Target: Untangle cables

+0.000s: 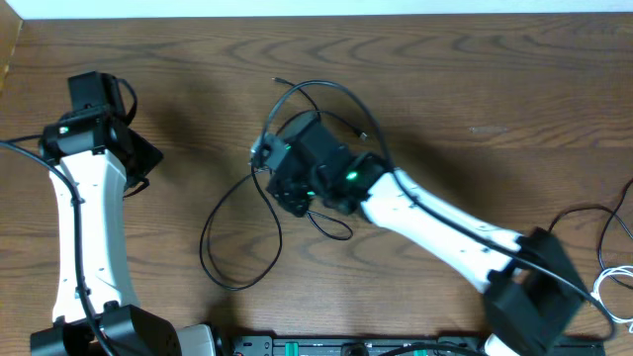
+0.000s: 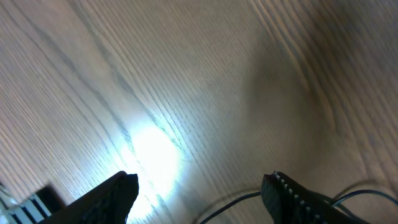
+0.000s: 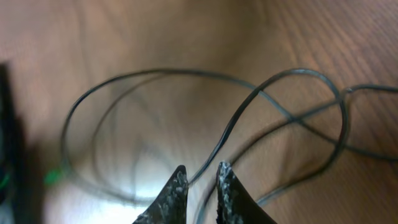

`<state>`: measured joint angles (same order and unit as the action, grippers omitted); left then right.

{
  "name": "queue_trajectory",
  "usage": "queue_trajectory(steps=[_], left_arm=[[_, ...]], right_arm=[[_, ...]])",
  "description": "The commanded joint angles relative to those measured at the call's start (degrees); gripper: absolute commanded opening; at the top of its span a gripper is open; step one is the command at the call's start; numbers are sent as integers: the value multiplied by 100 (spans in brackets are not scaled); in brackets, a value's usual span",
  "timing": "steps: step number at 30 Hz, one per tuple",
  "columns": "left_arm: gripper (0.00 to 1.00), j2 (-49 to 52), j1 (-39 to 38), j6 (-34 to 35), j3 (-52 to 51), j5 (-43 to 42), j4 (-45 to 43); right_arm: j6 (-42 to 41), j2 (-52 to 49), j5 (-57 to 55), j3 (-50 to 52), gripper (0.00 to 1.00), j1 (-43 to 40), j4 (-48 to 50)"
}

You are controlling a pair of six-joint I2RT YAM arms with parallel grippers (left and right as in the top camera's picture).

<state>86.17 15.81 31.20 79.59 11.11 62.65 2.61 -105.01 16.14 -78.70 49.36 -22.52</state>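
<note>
The thin black cable lies in tangled loops at the table's middle, with one big loop trailing toward the front left. My right gripper sits over the tangle. In the right wrist view its jaws stand a narrow gap apart, and a strand of the black cable runs down between them, not pinched. My left gripper hovers at the far left, away from the loops. It is open with nothing between its fingers, and a bit of black cable lies on the wood below. The white cable lies at the right edge.
Another thin dark lead curls at the far right beside the right arm's base. A black rail with green parts runs along the front edge. The table's back edge is near the top.
</note>
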Motion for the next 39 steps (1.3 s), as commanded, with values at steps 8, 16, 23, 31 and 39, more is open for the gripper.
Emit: queue_trajectory(steps=[8, 16, 23, 31, 39], left_arm=[[69, -15, 50, 98, 52, -387, 74], [69, -15, 48, 81, 52, -474, 120], [69, -15, 44, 81, 52, -474, 164], [69, -15, 46, 79, 52, -750, 162], [69, -15, 46, 37, 52, -748, 162]], right_arm=[[-1692, -1331, -946, 15, 42, 293, 1613], [-1805, -1445, -1923, 15, 51, 293, 2223], [-2767, -1869, -1923, 15, 44, 315, 2822], [-3432, -2232, -1921, 15, 43, 433, 3724], [-3775, -2406, -1650, 15, 35, 627, 4411]])
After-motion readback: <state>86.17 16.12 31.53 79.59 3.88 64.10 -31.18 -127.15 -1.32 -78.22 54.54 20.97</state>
